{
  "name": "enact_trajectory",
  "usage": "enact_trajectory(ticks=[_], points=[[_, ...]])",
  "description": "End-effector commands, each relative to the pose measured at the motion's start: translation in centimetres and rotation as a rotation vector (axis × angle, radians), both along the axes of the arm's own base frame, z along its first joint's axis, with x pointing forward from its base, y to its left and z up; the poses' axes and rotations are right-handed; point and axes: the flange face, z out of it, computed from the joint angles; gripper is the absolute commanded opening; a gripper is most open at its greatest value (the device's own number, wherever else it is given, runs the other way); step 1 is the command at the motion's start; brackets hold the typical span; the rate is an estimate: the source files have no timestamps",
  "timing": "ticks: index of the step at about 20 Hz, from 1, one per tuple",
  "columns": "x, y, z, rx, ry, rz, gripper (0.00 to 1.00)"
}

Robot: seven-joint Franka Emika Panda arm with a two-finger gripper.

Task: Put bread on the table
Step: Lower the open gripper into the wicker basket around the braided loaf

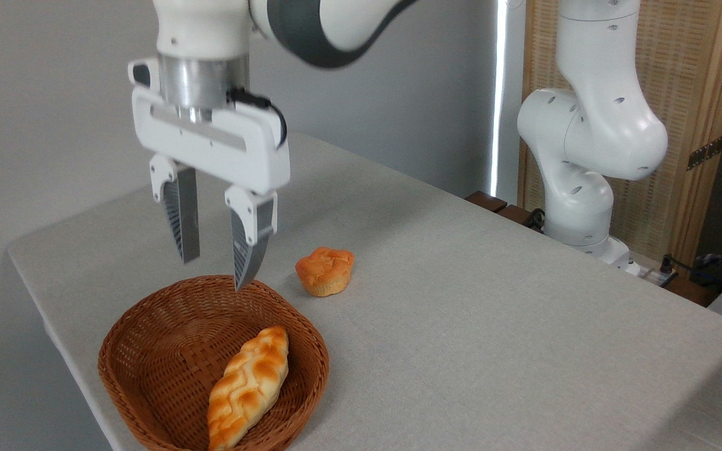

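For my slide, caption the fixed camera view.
Open gripper above wicker basket holding braided loaf; orange bun sits on the table.

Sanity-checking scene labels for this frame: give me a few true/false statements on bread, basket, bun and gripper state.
1. The braided bread lies inside the wicker basket. True.
2. The gripper is shut on the bread. False: its fingers are apart and empty, hanging above the basket's far rim, clear of the bread.
3. The small orange bun sits on the table, outside the basket. True.
4. The bun is touching the basket. False: a strip of bare table separates them.
5. The bread stands upright against the basket wall. False: it lies flat along the bottom, one tip toward the camera.
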Motion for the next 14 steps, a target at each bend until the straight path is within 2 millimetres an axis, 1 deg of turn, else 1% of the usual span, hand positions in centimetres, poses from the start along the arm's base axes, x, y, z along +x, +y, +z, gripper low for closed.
enact_trajectory(ticks=[1,2,4,6,8,10,14], points=[[1.5,0.9,-4.1,-0.038,-0.006,0.121,1.00],[2.0,0.9,-5.2,-0.041,-0.017,0.160,1.00],[2.3,1.3,-6.4,-0.038,-0.013,0.169,1.00],[2.4,2.2,-6.7,0.002,-0.013,0.167,1.00],[2.4,2.5,-7.8,0.034,0.003,0.160,1.00],[2.1,2.5,-9.1,0.074,0.022,0.137,1.00],[1.9,2.5,-10.4,0.094,0.045,0.130,1.00]])
